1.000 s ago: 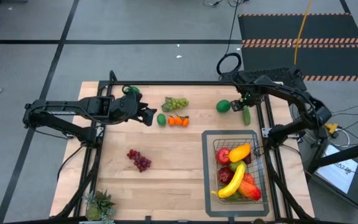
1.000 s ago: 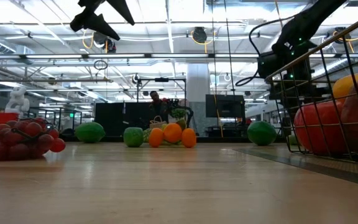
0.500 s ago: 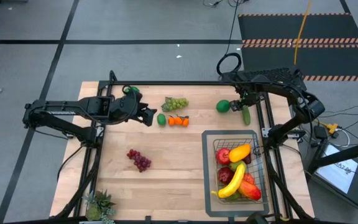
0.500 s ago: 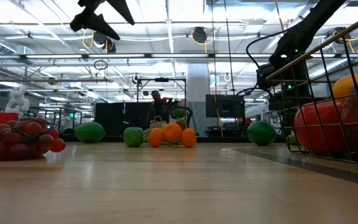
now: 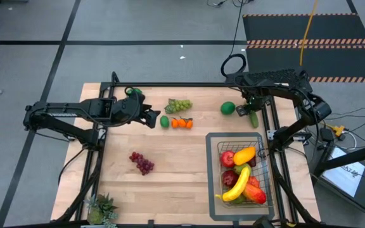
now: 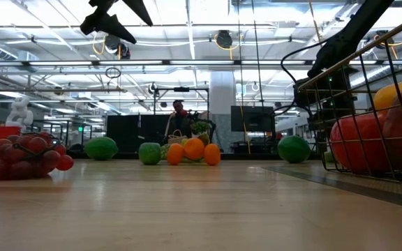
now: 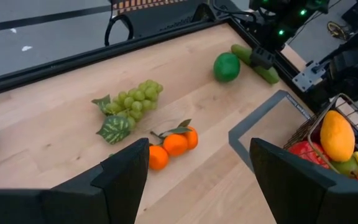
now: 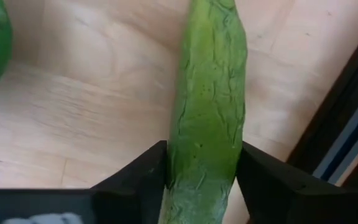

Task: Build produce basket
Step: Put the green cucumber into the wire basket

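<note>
Left gripper (image 5: 152,118) at nine o'clock, fingers spread, empty. Oranges (image 5: 182,123) at centre. Right gripper (image 5: 251,111) at one o'clock, fingers pressed against both sides of the cucumber (image 5: 253,118). Basket (image 5: 261,170) at four o'clock, part-filled.

A pale wooden table (image 5: 176,171) is seen from above, ringed by grey floor. A spiky green potted plant (image 5: 101,209) is set at its near left corner, and a flat grey tray (image 5: 213,180) is laid near its right edge. Black-and-orange striped matting (image 5: 309,43) is spread beyond the table's far right corner. A person (image 6: 179,111) is glimpsed far behind the table.
</note>
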